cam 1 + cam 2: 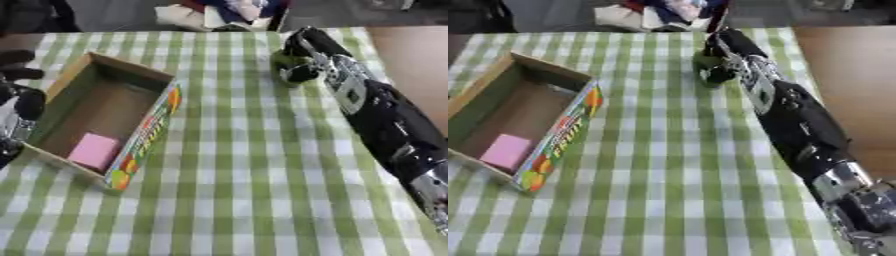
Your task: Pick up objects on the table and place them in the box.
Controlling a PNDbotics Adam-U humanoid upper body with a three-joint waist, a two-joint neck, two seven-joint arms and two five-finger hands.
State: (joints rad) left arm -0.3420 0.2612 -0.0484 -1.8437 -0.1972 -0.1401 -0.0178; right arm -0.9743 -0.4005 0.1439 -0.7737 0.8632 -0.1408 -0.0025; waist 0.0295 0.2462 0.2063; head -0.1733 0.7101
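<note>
Right hand curled over dark-green object, mostly hidden, possibly gripped; left hand cropped, grip unclear.

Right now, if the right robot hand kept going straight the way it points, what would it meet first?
The right robot hand points toward the table's far edge. It is already on a small dark green object; beyond the edge lies a pile of cloth, though depth is unclear.
</note>
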